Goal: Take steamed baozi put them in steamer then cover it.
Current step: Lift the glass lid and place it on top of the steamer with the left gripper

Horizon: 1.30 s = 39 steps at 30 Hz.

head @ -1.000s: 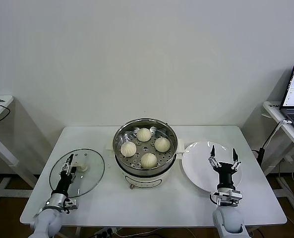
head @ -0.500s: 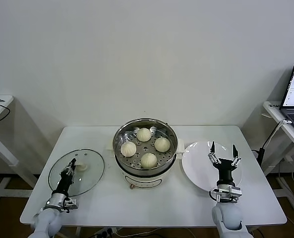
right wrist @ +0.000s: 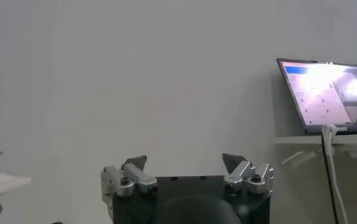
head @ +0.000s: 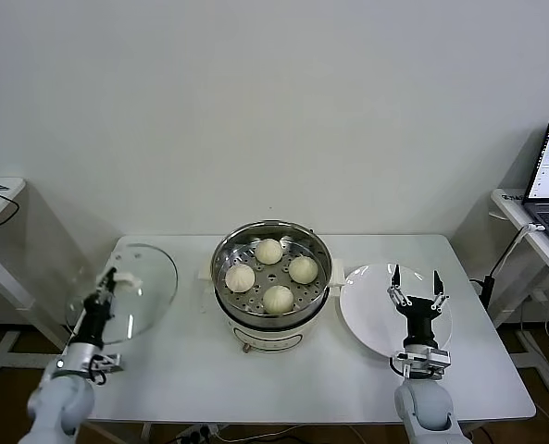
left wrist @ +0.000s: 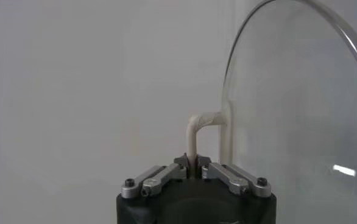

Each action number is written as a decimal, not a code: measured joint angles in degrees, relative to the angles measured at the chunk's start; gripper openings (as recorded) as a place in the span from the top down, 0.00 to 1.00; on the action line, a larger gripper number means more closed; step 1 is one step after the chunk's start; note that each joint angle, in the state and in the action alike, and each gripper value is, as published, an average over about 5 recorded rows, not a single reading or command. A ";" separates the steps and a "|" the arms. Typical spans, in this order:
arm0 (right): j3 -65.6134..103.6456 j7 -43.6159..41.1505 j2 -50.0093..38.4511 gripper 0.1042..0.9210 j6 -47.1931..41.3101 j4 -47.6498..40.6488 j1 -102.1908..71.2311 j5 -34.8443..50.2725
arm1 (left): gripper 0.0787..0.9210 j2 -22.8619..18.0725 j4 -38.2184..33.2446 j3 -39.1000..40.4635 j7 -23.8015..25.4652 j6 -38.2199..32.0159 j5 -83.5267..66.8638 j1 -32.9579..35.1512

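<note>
Glass and metal-rimmed, the round clear cover hangs tilted above the white table's left edge, its white handle pinched in the closed left gripper. Rightward sits the shiny steel steamer holding four cream-white pleated baozi. Farther right, the right gripper points up over the flat white plate, jaws spread wide, empty.

The left gripper is clamped on the white handle of the cover, whose glass stands just beyond the fingertips.
</note>
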 measured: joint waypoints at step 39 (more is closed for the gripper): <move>2.46 -0.42 0.50 0.12 -0.12 -3.10 0.51 -0.09 | 0.87 -10.86 -20.31 40.75 24.65 34.52 10.35 -14.28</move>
